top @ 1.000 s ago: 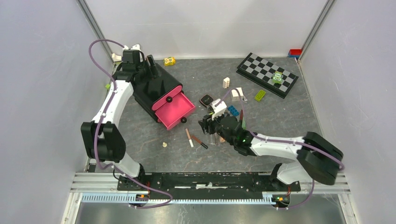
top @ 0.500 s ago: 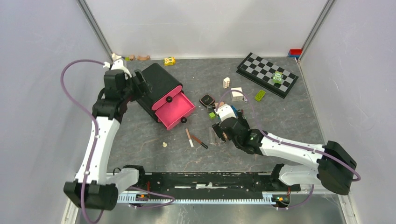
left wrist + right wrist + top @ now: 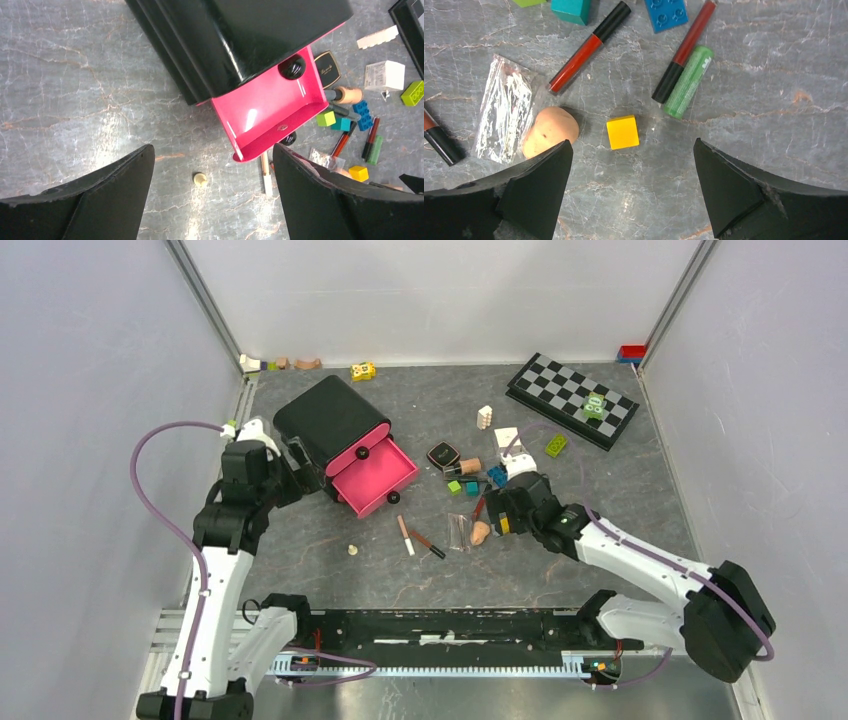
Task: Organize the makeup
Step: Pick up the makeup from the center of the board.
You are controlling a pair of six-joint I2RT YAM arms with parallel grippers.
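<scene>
Both arms have shifted in the last second: the left gripper [image 3: 292, 460] has come off the top of the black organizer [image 3: 325, 415] and now hangs at its 8 o'clock side, while the right gripper [image 3: 492, 515] has slid toward 3 o'clock, away from the clear wrapper [image 3: 458, 530]. Each pair of fingers stands spread wide, pinching nothing. In the right wrist view a yellow block [image 3: 622, 132] lies on the table between the parted fingers, with the peach sponge [image 3: 550, 131] near it at 9 o'clock, touching the wrapper. Toward 12 o'clock lie a red lip tube [image 3: 589, 47] and a dark red tube [image 3: 684, 50] that touches a green tube [image 3: 688, 82]. The organizer's pink drawer [image 3: 375, 475] stands pulled out; the black compact [image 3: 443, 455] lies at its 3 o'clock, a pencil [image 3: 405, 535] at its 6 o'clock.
</scene>
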